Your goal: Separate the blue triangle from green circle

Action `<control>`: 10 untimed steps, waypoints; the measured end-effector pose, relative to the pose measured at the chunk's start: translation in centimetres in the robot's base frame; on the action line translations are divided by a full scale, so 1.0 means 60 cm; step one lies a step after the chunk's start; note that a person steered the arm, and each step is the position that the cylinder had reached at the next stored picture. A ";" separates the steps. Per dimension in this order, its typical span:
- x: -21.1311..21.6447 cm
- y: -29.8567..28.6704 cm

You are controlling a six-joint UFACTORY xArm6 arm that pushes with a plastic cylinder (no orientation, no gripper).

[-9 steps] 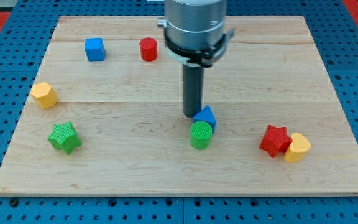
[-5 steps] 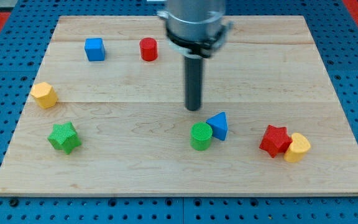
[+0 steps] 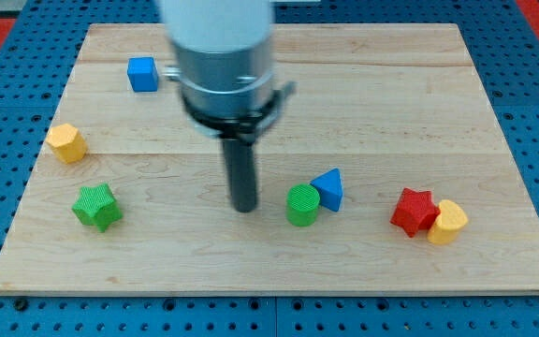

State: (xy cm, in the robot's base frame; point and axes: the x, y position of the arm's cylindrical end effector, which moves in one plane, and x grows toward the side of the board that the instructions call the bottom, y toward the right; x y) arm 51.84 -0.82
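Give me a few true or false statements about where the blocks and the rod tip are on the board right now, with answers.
1. My tip is at the view's left of the green circle. True.
2. The blue triangle sits apart from the green circle. False: they touch.
3. The red star touches the yellow heart. True.
4. The green star is at the view's top right. False: bottom left.

Red star [image 3: 412, 209] touching yellow heart [image 3: 447, 222]; blue cube [image 3: 141, 73] far off
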 end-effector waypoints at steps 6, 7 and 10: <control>-0.055 0.155; -0.068 0.141; -0.392 0.054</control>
State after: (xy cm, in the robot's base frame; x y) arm 28.33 2.40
